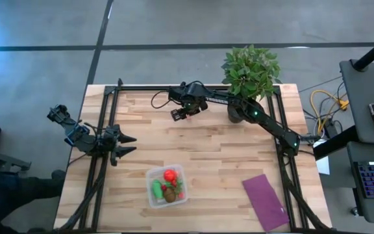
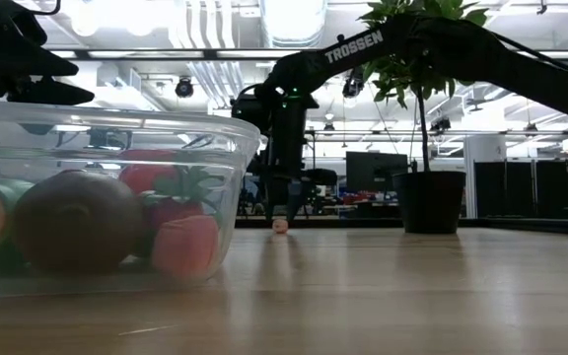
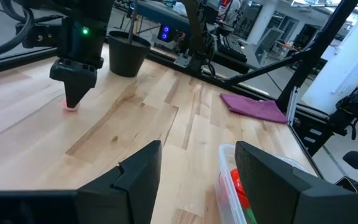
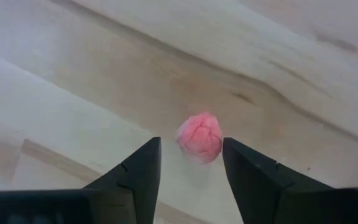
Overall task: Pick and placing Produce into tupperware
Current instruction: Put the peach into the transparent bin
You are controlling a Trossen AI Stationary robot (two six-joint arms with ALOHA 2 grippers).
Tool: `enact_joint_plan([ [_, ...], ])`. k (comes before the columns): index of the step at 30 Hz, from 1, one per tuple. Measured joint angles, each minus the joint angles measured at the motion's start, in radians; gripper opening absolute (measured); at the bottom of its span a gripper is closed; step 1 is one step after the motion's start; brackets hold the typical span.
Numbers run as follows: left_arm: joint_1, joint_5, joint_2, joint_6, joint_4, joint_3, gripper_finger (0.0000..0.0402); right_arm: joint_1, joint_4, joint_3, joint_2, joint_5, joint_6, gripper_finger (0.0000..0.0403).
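A tiny pink produce bit point(image 4: 200, 138) lies on the wood table, toward the far side. My right gripper point(image 4: 190, 155) points down over it, open, with one finger on either side of the bit and a gap showing only on the left side. The low view shows the bit point(image 2: 280, 226) on the table beneath that gripper point(image 2: 286, 202). The clear tupperware point(image 1: 166, 185) stands near the table's near edge and holds a red ball, green pieces and a brown oval point(image 2: 77, 222). My left gripper point(image 1: 127, 145) waits open at the table's left side.
A potted plant point(image 1: 250, 71) stands at the far edge, right beside my right arm. A flat purple cloth point(image 1: 265, 201) lies at the near right corner. Bare wood stretches between the pink bit and the tupperware. Black frame rails point(image 1: 102, 162) run along the table's sides.
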Motion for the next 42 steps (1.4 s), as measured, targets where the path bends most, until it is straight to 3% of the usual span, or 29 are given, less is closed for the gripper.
enact_joint_plan([
  [8,0.0,0.0,0.0,0.0,0.0,0.0,0.0192,-0.003,-0.018,0.0,0.0,-0.014,0.091,0.0129],
  [20,0.0,0.0,0.0,0.0,0.0,0.0,0.0192,-0.003,-0.025,0.001,0.0,-0.021,0.211,0.015],
  [31,0.0,0.0,0.0,0.0,0.0,0.0,0.0192,-0.007,-0.019,-0.014,-0.001,-0.046,0.298,0.0123],
  [42,0.0,0.0,0.0,0.0,0.0,0.0,0.0192,-0.037,-0.004,-0.014,-0.001,-0.072,0.316,0.0121],
])
